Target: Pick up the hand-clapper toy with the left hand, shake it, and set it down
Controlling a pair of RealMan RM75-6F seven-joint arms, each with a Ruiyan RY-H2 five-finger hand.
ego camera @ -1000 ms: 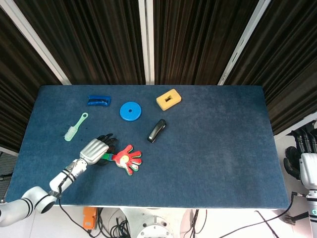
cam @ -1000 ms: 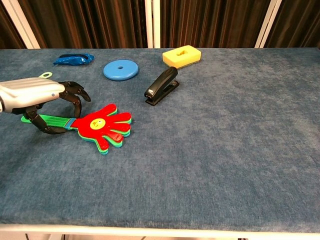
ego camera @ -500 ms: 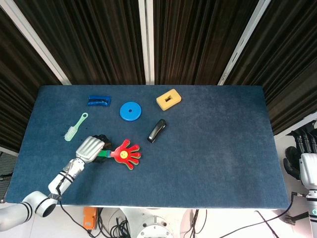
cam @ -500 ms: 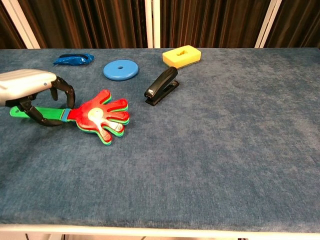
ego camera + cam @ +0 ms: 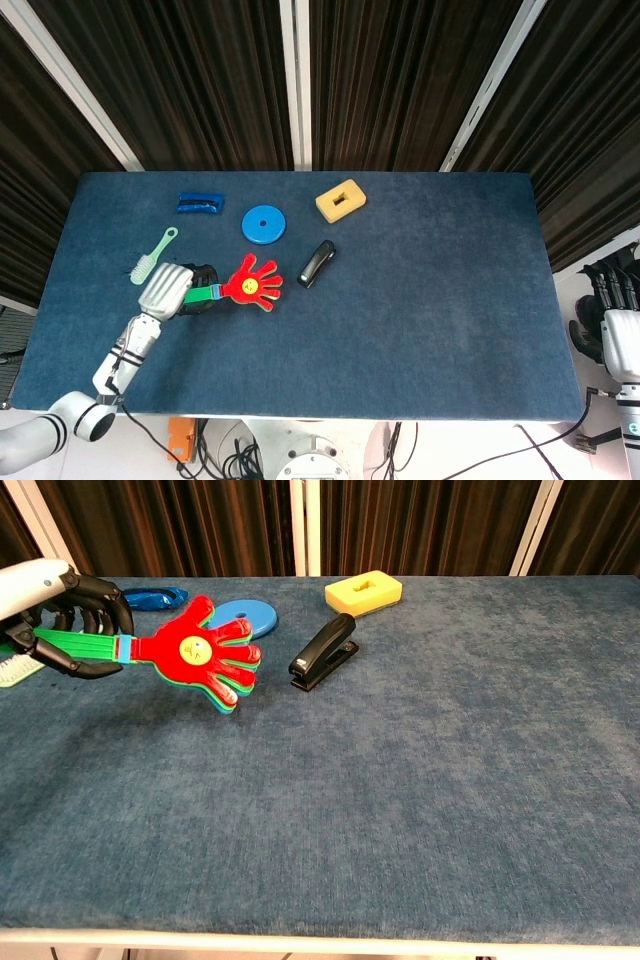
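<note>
While the left hand (image 5: 55, 620) grips the hand-clapper toy (image 5: 195, 653) by its green handle, lifted off the table (image 5: 420, 780) at left of frame, a black stapler (image 5: 322, 651) and blue disc (image 5: 263, 224) sit just beside it, and the right hand (image 5: 612, 320) hangs off the right edge, can't tell its grip.

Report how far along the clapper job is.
Done: the left hand grips the green handle of the hand-clapper toy, and its shadow on the table suggests it is off the cloth. In hand: the lift. Whether shaking has begun can't be told. Left: setting it down. The right hand hangs off the table.
</note>
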